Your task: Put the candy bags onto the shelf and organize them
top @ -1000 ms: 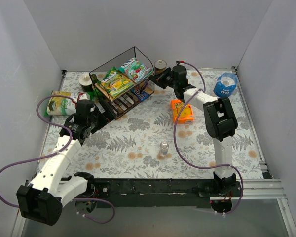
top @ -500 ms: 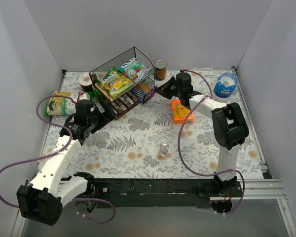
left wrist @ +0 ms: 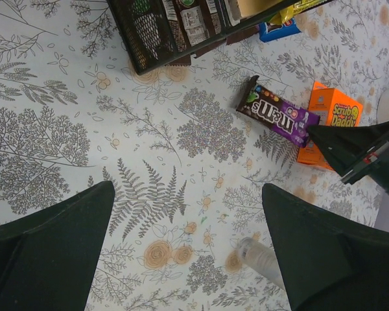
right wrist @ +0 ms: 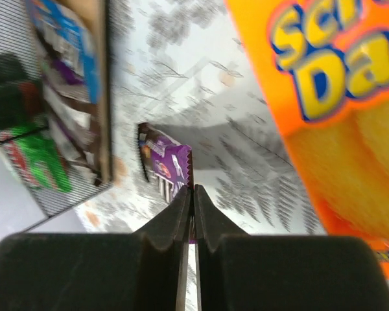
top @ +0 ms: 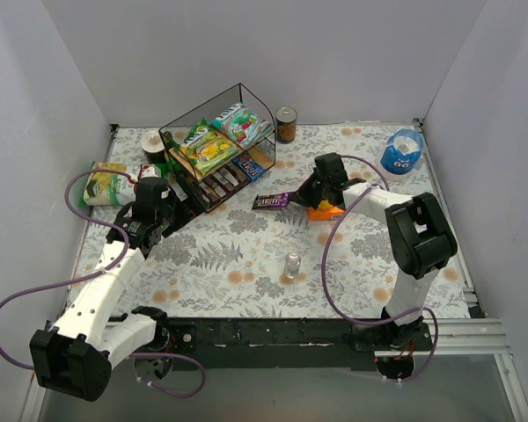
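The shelf (top: 218, 156) stands tilted at the back left, a black wire rack with wooden boards. A green-yellow bag (top: 207, 148) and a teal-white bag (top: 241, 124) lie on its top board. Dark brown wrappers (top: 220, 185) and a small blue pack (top: 251, 164) sit on the lower tier. My right gripper (top: 301, 199) is shut on the end of the purple wrapper (top: 271, 201), low over the table in front of the shelf. The pinch shows in the right wrist view (right wrist: 193, 194), and the purple wrapper also shows in the left wrist view (left wrist: 275, 115). My left gripper (left wrist: 188, 259) is open and empty beside the shelf's left end.
An orange box (top: 328, 211) lies partly under my right wrist. A brown can (top: 286, 123) stands beside the shelf's right end, and a blue pouch with eyes (top: 401, 151) sits at the back right. A small clear bottle (top: 292, 264) stands mid-table. A green-white bag (top: 106, 185) lies left of the shelf.
My right gripper has drawn back from the shelf's right end toward the near side, and the purple wrapper now shows in its jaws in front of the shelf. The left arm has not moved.
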`<action>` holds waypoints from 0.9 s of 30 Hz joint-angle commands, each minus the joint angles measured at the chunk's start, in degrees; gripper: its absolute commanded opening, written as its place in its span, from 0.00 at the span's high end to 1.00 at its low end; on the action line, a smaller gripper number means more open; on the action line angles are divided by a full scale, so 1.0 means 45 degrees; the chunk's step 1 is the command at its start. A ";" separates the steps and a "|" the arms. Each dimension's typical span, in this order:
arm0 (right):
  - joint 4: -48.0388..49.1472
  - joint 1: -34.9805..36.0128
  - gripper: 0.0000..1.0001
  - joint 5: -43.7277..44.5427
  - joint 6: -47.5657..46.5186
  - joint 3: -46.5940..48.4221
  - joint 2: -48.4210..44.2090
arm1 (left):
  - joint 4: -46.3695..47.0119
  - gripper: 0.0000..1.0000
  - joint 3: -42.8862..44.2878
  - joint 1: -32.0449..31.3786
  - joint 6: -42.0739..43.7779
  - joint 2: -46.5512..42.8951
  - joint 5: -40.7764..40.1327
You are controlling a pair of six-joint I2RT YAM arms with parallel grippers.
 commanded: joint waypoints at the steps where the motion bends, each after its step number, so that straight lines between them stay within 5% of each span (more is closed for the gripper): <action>1: -0.1955 0.0413 0.86 0.0677 -0.0096 -0.0452 -0.0553 | 0.0319 0.02 0.0076 -0.0049 0.0180 -0.0209 0.0132; 14: -0.2560 0.0550 0.46 0.0697 -0.3163 -0.0006 0.0695 | 0.0456 0.02 -0.0100 -0.0049 0.0258 -0.0170 0.0249; 22: -0.2385 0.0550 0.45 -0.0103 -0.3632 0.0092 0.1477 | 0.0417 0.02 -0.0120 -0.0049 0.0259 -0.0248 0.0152; 27: -0.2677 0.0550 0.55 -0.0571 -0.3828 0.0404 0.2140 | 0.0417 0.02 -0.0139 -0.0068 0.0220 -0.0268 0.0093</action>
